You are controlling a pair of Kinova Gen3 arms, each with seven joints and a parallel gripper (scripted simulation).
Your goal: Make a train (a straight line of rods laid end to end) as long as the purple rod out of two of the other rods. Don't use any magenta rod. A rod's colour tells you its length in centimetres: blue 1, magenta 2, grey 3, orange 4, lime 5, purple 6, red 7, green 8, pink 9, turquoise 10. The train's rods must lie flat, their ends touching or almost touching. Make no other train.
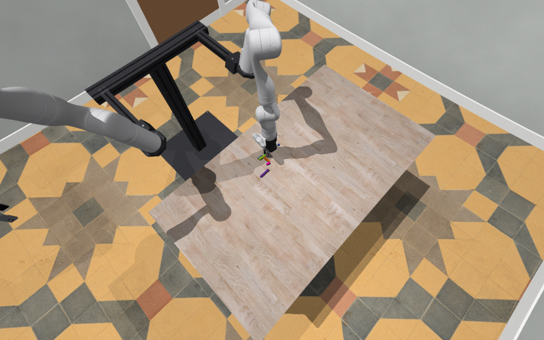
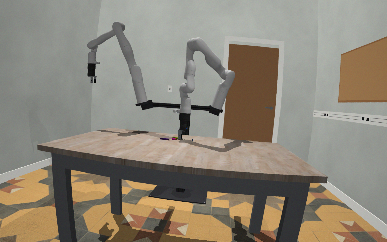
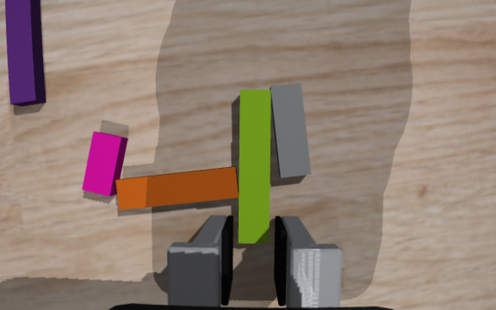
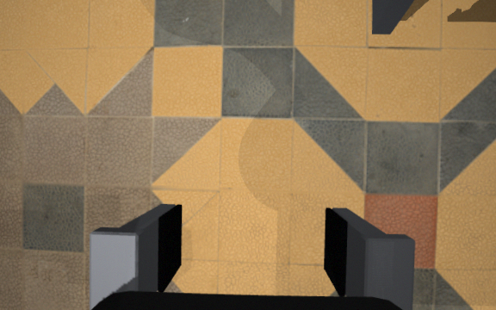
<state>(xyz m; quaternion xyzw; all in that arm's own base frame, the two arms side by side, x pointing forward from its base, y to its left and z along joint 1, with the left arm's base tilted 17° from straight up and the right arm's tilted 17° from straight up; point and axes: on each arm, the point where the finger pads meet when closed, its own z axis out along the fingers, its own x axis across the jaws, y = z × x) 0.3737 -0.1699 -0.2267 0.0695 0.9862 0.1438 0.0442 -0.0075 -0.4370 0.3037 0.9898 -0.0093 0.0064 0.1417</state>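
Fingers of my left gripper [image 1: 267, 153] [image 2: 180, 138] [image 3: 253, 224] stand fairly narrow around one end of the lime rod [image 1: 262, 157] [image 3: 254, 164], with a strip of wood showing on either side, so I have no grip on it. My pads face its long sides, and the rest of its length reaches out ahead of my tips, lying flat on the table [image 1: 308, 211] [image 2: 188, 153].

Against one long side of the lime rod, the grey rod [image 3: 291, 129] leans in at a slight angle, its far corner meeting the lime one near its far end. On the opposite side, the orange rod [image 1: 267, 159] [image 3: 176, 188] lies crosswise, one end right up to the lime rod's flank; its other end meets a corner of the magenta rod [image 1: 268, 163] [image 2: 173, 139] [image 3: 103, 164], or comes very near it.

Purple rod [image 1: 264, 173] [image 2: 164, 138] [image 3: 21, 52] lies apart, beyond the magenta one. On the other side of my left gripper sits the small blue rod [image 1: 278, 144] [image 2: 192, 139], apart from the lime rod.

My right gripper [image 1: 12, 212] [image 2: 93, 81] [image 4: 252, 237] hangs off to the side of the table, jaws wide, with only floor tiles [image 4: 257, 164] visible between them.
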